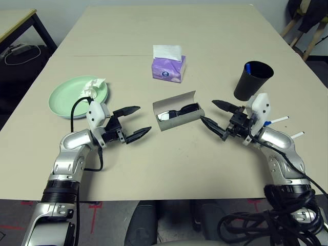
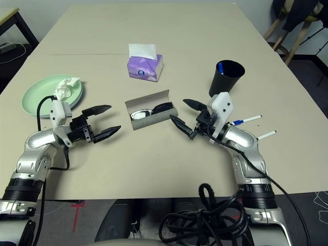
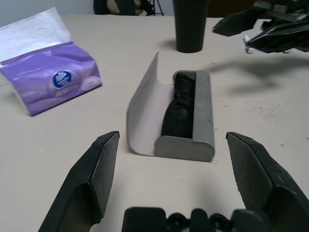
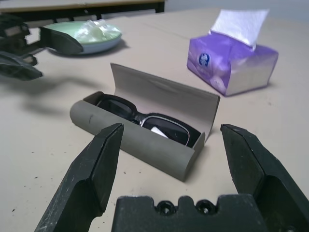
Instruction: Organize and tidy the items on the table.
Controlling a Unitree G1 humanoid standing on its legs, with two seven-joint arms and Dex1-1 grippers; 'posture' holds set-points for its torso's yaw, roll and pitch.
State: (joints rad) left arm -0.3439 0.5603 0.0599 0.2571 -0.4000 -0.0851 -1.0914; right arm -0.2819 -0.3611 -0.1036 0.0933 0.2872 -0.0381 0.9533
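The grey glasses case [image 1: 177, 115] lay open near the middle of the beige table [image 1: 169, 41], its lid standing up on the far side and the black sunglasses [image 4: 145, 117] resting inside the tray. The left gripper [image 1: 130, 122] hovered just off the case's left end with its two black fingers spread wide, grasping nothing, and the right gripper [image 1: 215, 114] faced it from the right end, equally released and empty; neither touched the case. Toward the table's left edge sat the mint green plate [image 1: 65, 97] with the crumpled white tissue [image 1: 94, 87] lying on its right rim. The black cup [image 1: 252, 80] stood upright toward the right edge, beyond the right gripper, with the blue pen [image 1: 247, 67] sticking up inside it. The purple tissue box [image 1: 168, 69] rested beyond the case, nearer the far edge, a white sheet poking from its top. Two white pens [image 2: 256, 127] lay near the right edge beside the right forearm
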